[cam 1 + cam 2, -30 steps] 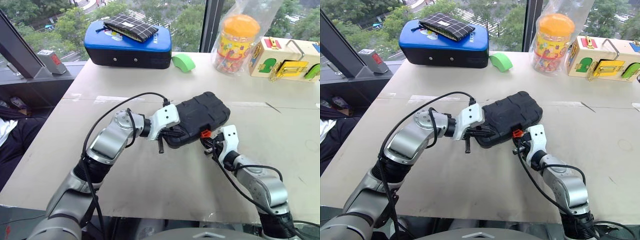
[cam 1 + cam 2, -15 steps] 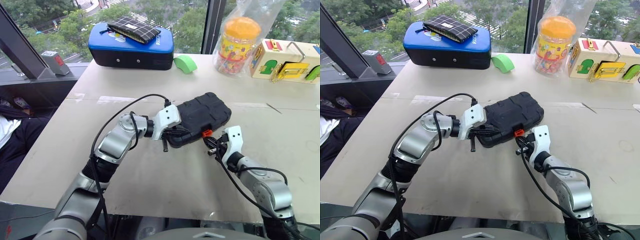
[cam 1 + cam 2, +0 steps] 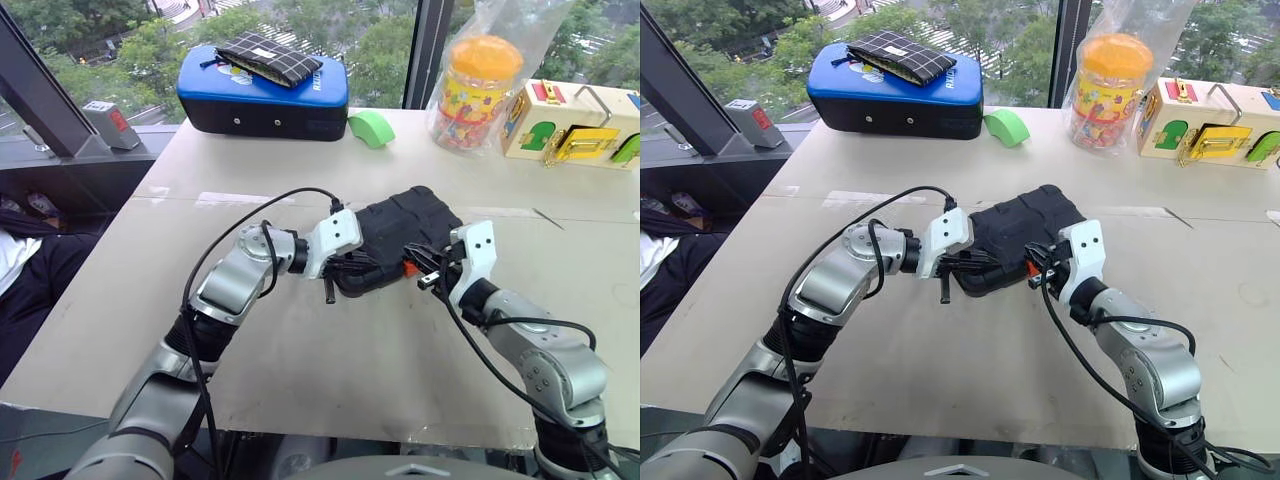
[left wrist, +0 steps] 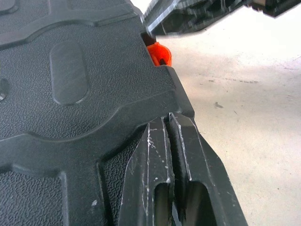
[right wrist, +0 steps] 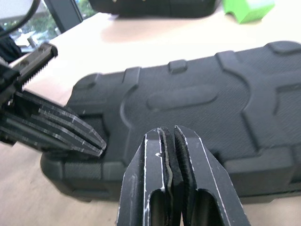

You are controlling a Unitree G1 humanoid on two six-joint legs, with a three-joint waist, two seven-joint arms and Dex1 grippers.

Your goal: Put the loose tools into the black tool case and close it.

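The black tool case (image 3: 405,220) lies closed on the table, its orange latch tab (image 3: 408,268) on the near edge. My left gripper (image 3: 362,265) is shut, its tips resting on the lid's near left corner (image 4: 70,70). My right gripper (image 3: 413,255) is shut and hovers just over the front edge beside the latch (image 4: 159,52). In the right wrist view my shut fingertips (image 5: 162,141) point at the lid (image 5: 188,94), with the left gripper's fingers (image 5: 56,127) off to one side. The loose tools are out of view.
At the back left sits a blue padded case (image 3: 262,98) with a checked pouch (image 3: 265,55) on top. A green object (image 3: 371,127), an orange-lidded jar in a bag (image 3: 478,85) and a wooden latch box (image 3: 570,125) line the far edge.
My right gripper has risen from table level in front of the latch to just above the case's front edge. The left gripper stays put on the lid.
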